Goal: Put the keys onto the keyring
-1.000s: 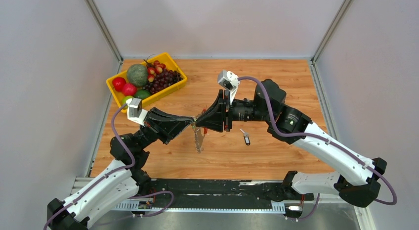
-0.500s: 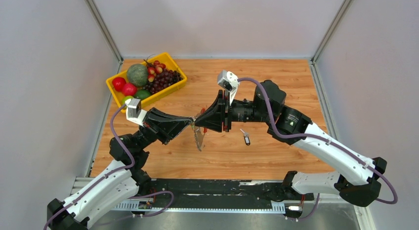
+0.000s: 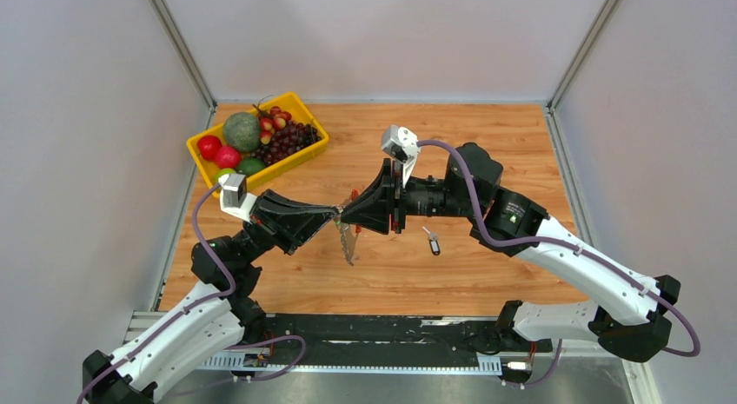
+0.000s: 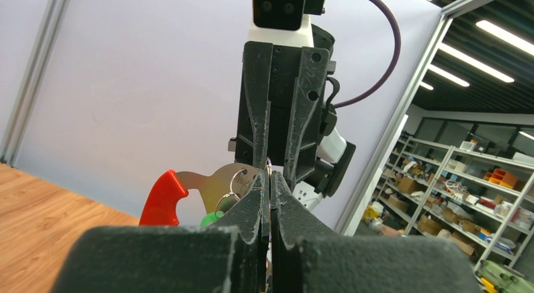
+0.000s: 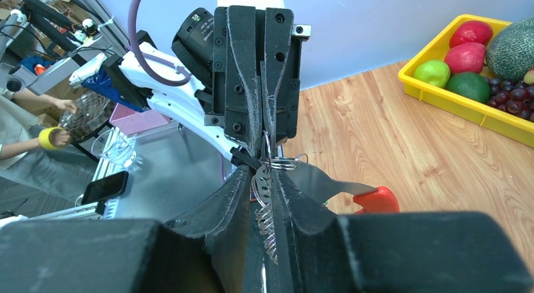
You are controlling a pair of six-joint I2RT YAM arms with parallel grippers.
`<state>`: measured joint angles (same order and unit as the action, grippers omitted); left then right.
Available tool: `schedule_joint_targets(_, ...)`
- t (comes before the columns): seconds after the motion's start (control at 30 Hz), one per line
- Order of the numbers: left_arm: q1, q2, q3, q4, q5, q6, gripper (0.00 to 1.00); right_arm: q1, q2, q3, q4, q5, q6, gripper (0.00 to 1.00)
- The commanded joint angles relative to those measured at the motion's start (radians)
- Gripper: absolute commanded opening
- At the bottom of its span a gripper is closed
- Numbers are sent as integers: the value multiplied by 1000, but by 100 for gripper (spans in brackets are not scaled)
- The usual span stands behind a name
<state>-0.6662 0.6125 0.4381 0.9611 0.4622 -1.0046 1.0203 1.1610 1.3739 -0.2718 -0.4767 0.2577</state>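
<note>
Left fingers (image 3: pixel 323 215) and right fingers (image 3: pixel 358 210) meet tip-to-tip, both closed.

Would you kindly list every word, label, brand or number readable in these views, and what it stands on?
No text is readable in any view.
On the right arm's elbow, the sticker: too small to read.
In the left wrist view's background, the boxes on shelves: blurred.
On the keyring, its red tag and the key: no marking visible.
</note>
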Motion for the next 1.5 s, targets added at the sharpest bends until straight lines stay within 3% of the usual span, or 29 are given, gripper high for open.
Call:
schedule_joint_targets(0.0, -6, -14, -3, 14, 50, -14, 0, 5, -21, 45, 85, 47, -27, 26)
schedule_joint_targets(0.83, -6, -32, -2, -28, 29, 7, 0, 34, -8, 55, 90, 23, -31, 27)
schedule_joint_targets(1.47, -6, -59, 2, -49, -5, 22, 0, 41, -25, -6, 69, 27, -28, 23)
